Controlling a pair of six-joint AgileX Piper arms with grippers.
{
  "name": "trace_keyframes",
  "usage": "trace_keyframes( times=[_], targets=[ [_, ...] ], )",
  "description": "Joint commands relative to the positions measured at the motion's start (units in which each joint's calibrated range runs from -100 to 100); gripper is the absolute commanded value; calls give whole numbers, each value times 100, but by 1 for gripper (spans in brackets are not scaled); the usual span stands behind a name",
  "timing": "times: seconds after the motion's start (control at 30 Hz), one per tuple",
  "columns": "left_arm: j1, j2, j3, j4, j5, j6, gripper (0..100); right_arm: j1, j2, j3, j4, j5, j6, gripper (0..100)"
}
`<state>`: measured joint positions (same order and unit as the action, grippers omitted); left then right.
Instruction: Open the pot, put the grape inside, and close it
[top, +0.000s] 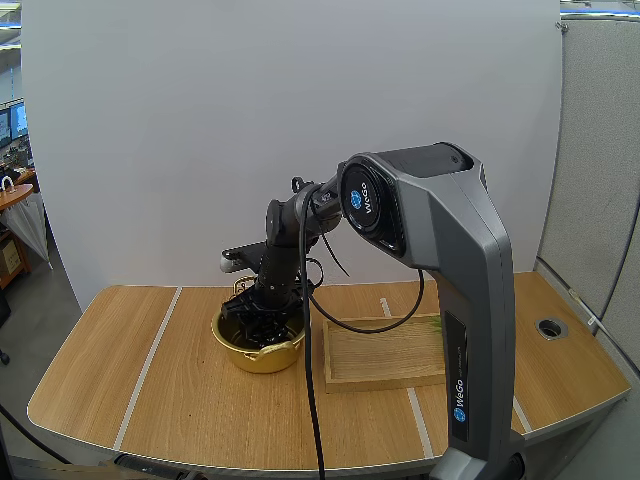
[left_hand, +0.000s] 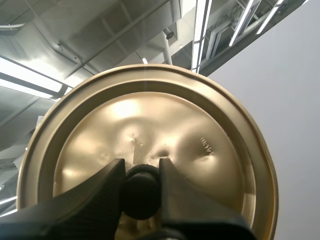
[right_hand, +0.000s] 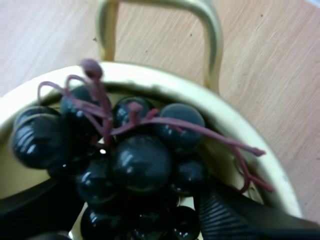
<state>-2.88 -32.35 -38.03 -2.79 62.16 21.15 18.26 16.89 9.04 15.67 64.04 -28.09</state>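
The left gripper's (left_hand: 142, 169) fingers (left_hand: 95, 200) are matte black and wedge-shaped, and they pinch a round black knob (left_hand: 141, 196) between their tips. The knob sits at the centre of the lid (left_hand: 150, 115), a disc of thin brass-coloured metal with a raised rim, a shiny face with shallow dents, and small stamped lettering to one side. The lid is held up in the air, clear of the table.

The right gripper's (right_hand: 127, 212) fingers stand one on each side of the grapes (right_hand: 142, 162) and are open around the lower part of the bunch; the inner face of one finger (right_hand: 225, 212) is ribbed. The grapes are glossy, near-black spheres packed tight, with thin reddish-purple stems branching over the top. The bunch sits inside the rim of the pot (right_hand: 240, 135), a round vessel of the same golden metal with a smooth wall and a looped handle (right_hand: 212, 35) beyond the grapes.

In the high view the open pot stands on the pale, wood-grain table (top: 180, 400), with the right gripper down in its mouth. A shallow rectangular wooden tray (top: 385, 350) lies just beside the pot.
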Motion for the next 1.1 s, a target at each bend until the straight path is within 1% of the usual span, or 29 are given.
trace_keyframes(
  times=[0.0,0.27,0.7,1.07],
  targets=[
    [-14,-18,-43,39,-294,-57,0,1,-428,-38,20,36,24,100],
    [-14,-18,-43,39,-294,-57,0,1,-1365,-38,164,490,56,100],
    [-14,-18,-43,39,-294,-57,0,1,-2824,-38,164,1525,140,100],
    [-14,-18,-43,39,-294,-57,0,1,-3531,-38,164,1815,332,100]
  ],
)
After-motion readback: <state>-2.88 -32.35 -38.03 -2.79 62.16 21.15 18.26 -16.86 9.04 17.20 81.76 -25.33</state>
